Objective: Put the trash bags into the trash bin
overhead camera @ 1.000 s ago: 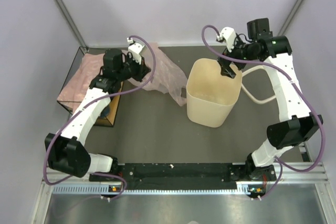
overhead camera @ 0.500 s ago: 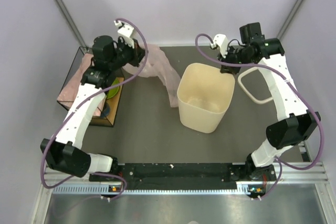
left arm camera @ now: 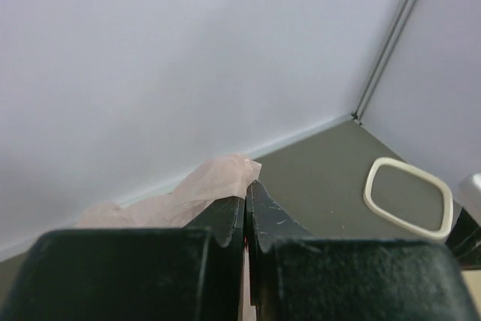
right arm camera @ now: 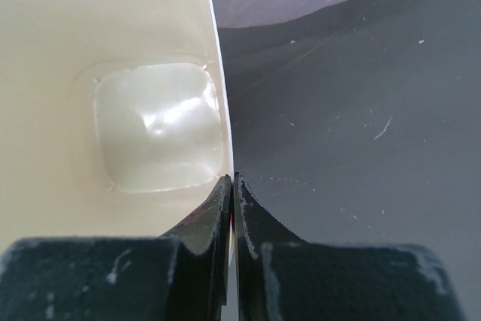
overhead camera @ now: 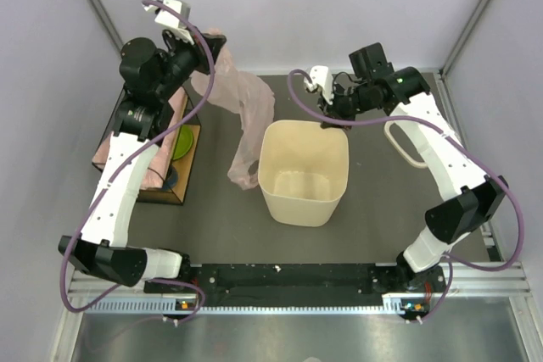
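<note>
Pink crinkly trash bags (overhead camera: pixel 248 114) pinched in left gripper (overhead camera: pixel 209 53), smooth cream trash bin (overhead camera: pixel 297 208) rim in right gripper (overhead camera: pixel 329 122).

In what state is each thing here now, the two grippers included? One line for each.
left gripper, shut on the trash bag, raised
trash bag, hanging loose beside the trash bin, outside it
trash bin, upright, open, empty
right gripper, shut on the bin's rim
cream ring, flat on the table
folded bags, stacked on the dark box

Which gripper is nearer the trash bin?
Right. The right gripper pinches the trash bin at its far rim; the left gripper holds a trash bag, apart to its left.
</note>
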Controlling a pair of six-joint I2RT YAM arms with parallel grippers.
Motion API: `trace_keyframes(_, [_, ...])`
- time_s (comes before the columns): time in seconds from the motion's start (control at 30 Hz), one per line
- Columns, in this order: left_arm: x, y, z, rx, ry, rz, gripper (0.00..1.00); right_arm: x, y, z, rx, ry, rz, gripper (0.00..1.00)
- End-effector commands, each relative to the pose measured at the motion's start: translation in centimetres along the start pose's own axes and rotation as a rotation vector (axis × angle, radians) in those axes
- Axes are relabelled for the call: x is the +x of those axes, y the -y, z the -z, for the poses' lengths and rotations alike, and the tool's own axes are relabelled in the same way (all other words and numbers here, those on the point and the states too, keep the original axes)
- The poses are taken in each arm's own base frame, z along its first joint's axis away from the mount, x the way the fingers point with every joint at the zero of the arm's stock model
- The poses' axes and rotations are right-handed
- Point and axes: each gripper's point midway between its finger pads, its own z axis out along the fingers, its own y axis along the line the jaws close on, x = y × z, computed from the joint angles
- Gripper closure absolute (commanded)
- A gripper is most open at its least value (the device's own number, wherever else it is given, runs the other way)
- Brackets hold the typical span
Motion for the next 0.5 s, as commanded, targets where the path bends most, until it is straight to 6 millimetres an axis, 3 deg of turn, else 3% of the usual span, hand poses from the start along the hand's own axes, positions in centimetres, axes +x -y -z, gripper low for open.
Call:
trace_keyframes(0.0, [-4.7,-0.6,0.3,-0.060,0.138,-0.007,1.00,-2.4,0.2,-0.8,-0.012,0.083,0.038,1.00])
trace_keyframes(0.03, [-4.9,-0.9,0.3,-0.076,0.146,-0.007,1.00,-2.4,0.2,-0.8,-0.012,0.087,0.035,1.00])
trace_keyframes(0.13, [-5.9,-1.7,0.3,-0.125,0.189,0.000,1.00,-3.3,0.1,0.0,-0.005,0.113,0.021,0.55])
trace_keyframes(0.17, [-6.3,-1.8,0.2,-0.130,0.201,0.008,1.00,-3.7,0.1,0.3,0.004,0.124,0.019,0.35])
trace_keyframes(0.2, [-7.2,-1.6,0.3,-0.127,0.222,0.009,1.00,-4.6,0.1,1.1,0.021,0.144,0.012,0.28])
trace_keyframes(0.27, [-8.4,-1.8,0.4,-0.151,0.252,0.036,1.00,-5.7,0.3,2.0,0.049,0.175,0.008,0.21])
trace_keyframes(0.3, [-10.6,-1.7,0.8,-0.158,0.316,0.037,1.00,-7.0,0.5,3.2,0.077,0.222,0.006,0.20])
trace_keyframes(0.37, [-12.2,-1.8,1.4,-0.182,0.360,0.071,1.00,-8.8,0.0,4.7,0.093,0.297,0.008,0.17])
trace_keyframes(0.4, [-13.5,-1.7,1.8,-0.191,0.391,0.074,1.00,-9.8,-1.3,6.1,0.081,0.361,-0.007,0.16])
trace_keyframes(0.47, [-14.9,-1.5,2.7,-0.199,0.431,0.092,1.00,-12.5,-1.9,7.5,0.104,0.485,0.022,0.12])
